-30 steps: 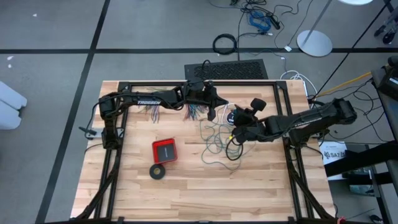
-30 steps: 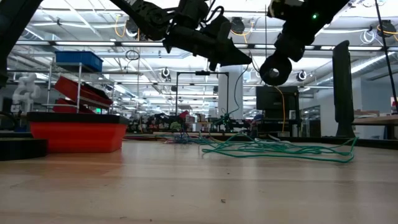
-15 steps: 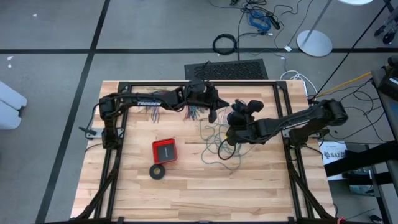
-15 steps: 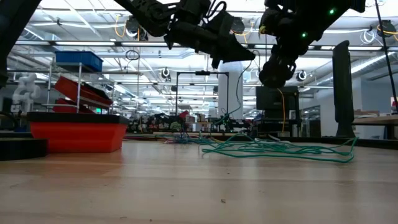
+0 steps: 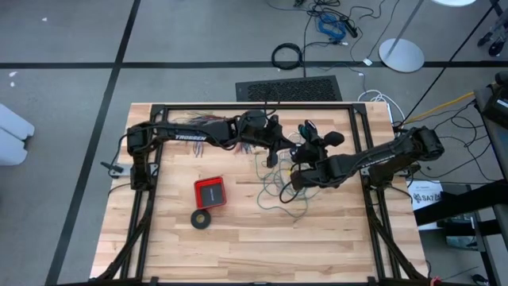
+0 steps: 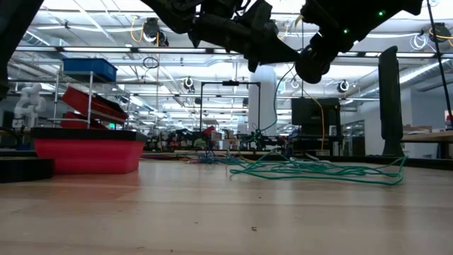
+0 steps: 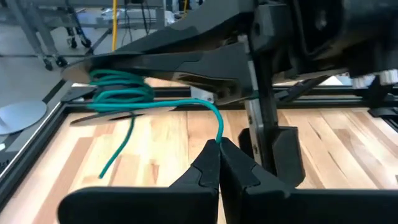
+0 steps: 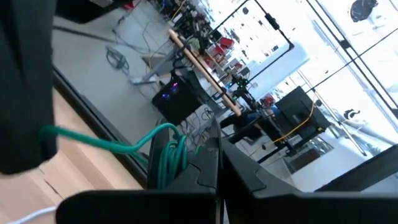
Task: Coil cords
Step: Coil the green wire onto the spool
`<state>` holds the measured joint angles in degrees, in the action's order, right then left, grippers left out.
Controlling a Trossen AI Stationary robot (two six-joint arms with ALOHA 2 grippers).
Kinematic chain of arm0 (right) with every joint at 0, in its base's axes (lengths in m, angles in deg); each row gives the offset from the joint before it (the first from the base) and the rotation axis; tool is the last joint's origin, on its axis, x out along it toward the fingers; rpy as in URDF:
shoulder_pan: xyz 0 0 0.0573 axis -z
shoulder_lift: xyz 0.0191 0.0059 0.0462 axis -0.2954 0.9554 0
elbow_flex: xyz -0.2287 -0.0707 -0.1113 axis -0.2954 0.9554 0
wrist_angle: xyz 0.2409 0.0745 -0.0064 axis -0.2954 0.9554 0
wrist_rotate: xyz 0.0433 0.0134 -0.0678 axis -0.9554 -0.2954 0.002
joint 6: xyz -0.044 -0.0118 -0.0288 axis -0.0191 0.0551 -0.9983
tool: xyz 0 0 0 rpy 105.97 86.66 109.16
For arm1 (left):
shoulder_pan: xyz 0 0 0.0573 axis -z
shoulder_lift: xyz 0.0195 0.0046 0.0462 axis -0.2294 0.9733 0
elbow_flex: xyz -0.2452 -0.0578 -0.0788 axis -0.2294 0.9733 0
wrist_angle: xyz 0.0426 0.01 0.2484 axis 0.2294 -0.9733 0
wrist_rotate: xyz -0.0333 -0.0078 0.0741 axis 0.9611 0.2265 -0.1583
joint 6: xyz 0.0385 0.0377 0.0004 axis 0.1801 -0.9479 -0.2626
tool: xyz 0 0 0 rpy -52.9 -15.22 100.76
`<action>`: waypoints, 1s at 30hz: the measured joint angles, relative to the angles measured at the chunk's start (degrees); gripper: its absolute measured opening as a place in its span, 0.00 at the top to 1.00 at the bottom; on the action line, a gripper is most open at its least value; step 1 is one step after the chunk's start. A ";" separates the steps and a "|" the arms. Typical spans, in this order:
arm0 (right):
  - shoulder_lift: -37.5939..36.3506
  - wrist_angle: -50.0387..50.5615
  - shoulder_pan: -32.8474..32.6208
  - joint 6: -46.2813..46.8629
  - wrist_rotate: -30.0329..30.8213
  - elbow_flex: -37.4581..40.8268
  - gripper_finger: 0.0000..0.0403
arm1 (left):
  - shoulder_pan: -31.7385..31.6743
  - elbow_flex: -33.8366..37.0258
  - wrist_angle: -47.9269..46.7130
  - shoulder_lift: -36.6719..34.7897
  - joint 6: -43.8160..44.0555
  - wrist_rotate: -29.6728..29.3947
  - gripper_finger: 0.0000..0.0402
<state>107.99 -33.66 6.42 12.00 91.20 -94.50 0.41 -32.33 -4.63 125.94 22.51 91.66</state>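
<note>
The teal wire lies mostly as a loose tangle (image 5: pixel 278 189) on the table's middle (image 6: pixel 311 170). One strand rises from it to my grippers. My left gripper (image 7: pixel 219 148), shut, hangs above the tangle (image 5: pixel 275 157) and points toward the table's right. My right gripper (image 8: pixel 217 155), shut, is just right of it (image 5: pixel 306 129) and points toward the far edge. A small coil of the teal wire (image 7: pixel 118 87) is wound round its fingers. The white cord (image 8: pixel 28 214) lies on the table under the grippers, mostly hidden. My left gripper pinches a single teal strand (image 7: pixel 217 134) between its two fingertips, coming nearly level from the table's left. From there the strand runs in a slack curve to the coil. My right gripper carries several turns of teal wire (image 8: pixel 169 155) wrapped round its shut fingers, clear of the table. A loose end (image 7: pixel 118 152) hangs below the coil. Whether the fingers also pinch the wire, I cannot tell.
A red box (image 5: pixel 210 192) and a black tape ring (image 5: pixel 202 219) lie left of the tangle. A fanned bundle of coloured wires (image 5: pixel 238 143) lies under my left arm. A black frame (image 5: pixel 357 119) borders the table.
My left gripper has moved toward the table's near edge, with the strand still pinched. My right gripper has turned at the wrist, swinging its fingers and the coil round toward the far edge. The tangle has stayed on the table.
</note>
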 joint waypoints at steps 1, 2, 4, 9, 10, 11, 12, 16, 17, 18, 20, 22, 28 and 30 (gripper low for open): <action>0.00 0.30 -0.35 0.77 0.34 0.00 1.00 | 0.26 0.00 0.21 0.00 -0.26 0.00 1.00; 0.00 0.63 -0.71 1.58 0.43 0.00 1.00 | 0.51 0.00 0.53 0.00 -0.56 0.01 1.00; 0.00 0.98 -1.31 3.25 0.82 0.00 1.00 | 1.03 0.00 0.83 0.00 -1.49 0.02 1.00; 0.00 1.10 -3.11 5.05 1.88 0.00 1.00 | 1.98 0.00 1.63 0.00 -3.34 0.29 1.00; 0.00 1.12 -3.48 5.24 1.85 0.00 1.00 | 2.16 0.00 1.59 0.00 -4.04 0.31 1.00; -0.05 1.12 -3.87 5.45 1.87 0.00 1.00 | 2.31 0.00 1.56 0.00 -4.54 0.31 1.00; -0.12 1.11 -4.19 5.71 1.87 0.00 1.00 | 2.46 0.00 1.57 0.00 -4.98 0.31 1.00; -0.22 1.02 -5.17 6.39 1.87 0.00 1.00 | 2.80 0.00 1.55 0.00 -6.98 0.33 1.00; -0.24 0.87 -5.29 6.41 1.85 0.00 1.00 | 2.81 0.00 1.50 0.00 -7.43 0.33 1.00; -0.26 0.68 -5.45 6.42 1.86 0.00 1.00 | 2.81 0.00 1.52 0.00 -7.68 0.40 1.00; -0.45 0.47 -5.52 6.42 1.75 0.00 1.00 | 2.76 0.00 1.59 0.00 -7.77 1.51 1.00; -1.02 0.15 -5.49 6.42 1.23 0.00 1.00 | 2.76 0.00 1.67 0.00 -7.83 2.86 1.00; -2.90 -0.34 -5.49 6.36 -0.06 0.00 1.00 | 2.76 0.00 1.87 0.00 -9.27 3.24 1.00; -3.52 -0.35 -5.49 6.13 -1.51 0.00 1.00 | 2.75 0.00 2.04 0.00 -9.67 3.26 1.00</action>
<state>104.47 -34.01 0.93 18.13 89.69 -94.50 3.16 -32.33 -2.60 125.94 12.85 94.91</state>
